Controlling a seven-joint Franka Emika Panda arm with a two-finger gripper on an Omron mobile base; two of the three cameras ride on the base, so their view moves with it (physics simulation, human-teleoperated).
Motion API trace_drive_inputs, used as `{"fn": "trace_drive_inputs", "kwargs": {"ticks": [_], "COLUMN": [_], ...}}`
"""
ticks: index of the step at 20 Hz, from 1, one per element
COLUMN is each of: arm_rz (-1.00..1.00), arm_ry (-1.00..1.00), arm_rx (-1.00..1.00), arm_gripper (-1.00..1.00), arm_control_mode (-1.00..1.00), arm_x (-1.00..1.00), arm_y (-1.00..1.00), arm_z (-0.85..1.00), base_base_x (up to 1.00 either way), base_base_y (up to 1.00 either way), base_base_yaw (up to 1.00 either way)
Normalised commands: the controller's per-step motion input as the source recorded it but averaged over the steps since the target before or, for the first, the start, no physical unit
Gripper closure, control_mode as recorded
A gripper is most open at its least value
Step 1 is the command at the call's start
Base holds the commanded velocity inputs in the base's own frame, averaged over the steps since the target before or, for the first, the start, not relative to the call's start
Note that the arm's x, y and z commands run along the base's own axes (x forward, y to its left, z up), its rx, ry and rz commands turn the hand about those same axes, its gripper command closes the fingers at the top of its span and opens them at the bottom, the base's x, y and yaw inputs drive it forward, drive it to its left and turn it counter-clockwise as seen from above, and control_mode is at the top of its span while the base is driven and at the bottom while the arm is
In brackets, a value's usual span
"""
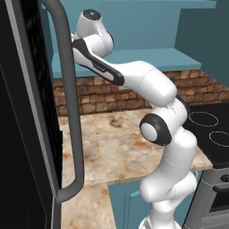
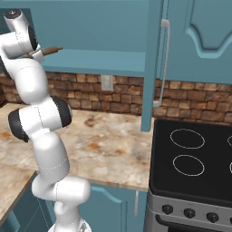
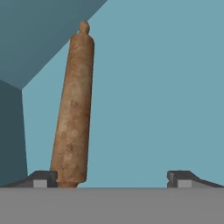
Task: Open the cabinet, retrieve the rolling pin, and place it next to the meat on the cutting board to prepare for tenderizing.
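While claw (image 3: 112, 179) gapes, rolling pin (image 3: 74, 109) lies on shelf (image 3: 153, 87).

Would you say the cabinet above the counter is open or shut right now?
Open: the cabinet door stands swung out beside the stove, baring the teal shelf where the rolling pin lies, seen lengthwise in the hand view.

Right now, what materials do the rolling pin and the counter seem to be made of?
The rolling pin looks like wood with a matte finish: mottled tan-brown grain and a turned knob at the end. The counter looks like polished stone, perhaps granite: beige with rust-colored veins.
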Motion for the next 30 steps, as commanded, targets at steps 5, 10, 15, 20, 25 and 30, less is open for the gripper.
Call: {"fn": "trace_drive_inputs", "kwargs": {"ticks": [5,10,15,20,25,30], "arm_rz": [0.00,0.00,0.00,0.00,0.00,0.00], "arm_ry": [0.00,0.00,0.00,0.00,0.00,0.00], "arm_rx": [0.00,0.00,-0.01,-0.02,-0.05,-0.06], "arm_gripper": [-1.00,-1.00,-1.00,-1.00,-1.00,-1.00], "arm_control_mode": [-1.00,-1.00,-1.00,-1.00,-1.00,-1.00], "arm_x": [0.18,0.21,0.19,0.19,0.19,0.21], "arm_y": [0.01,0.06,0.10,0.15,0.20,0.19], "arm_z": [-0.14,-0.11,-0.14,-0.17,-0.18,-0.20], "base_base_x": [0.00,0.00,0.00,0.00,0.00,0.00], "base_base_y": [0.00,0.00,0.00,0.00,0.00,0.00], "base_base_yaw": [0.00,0.00,0.00,0.00,0.00,0.00]}}
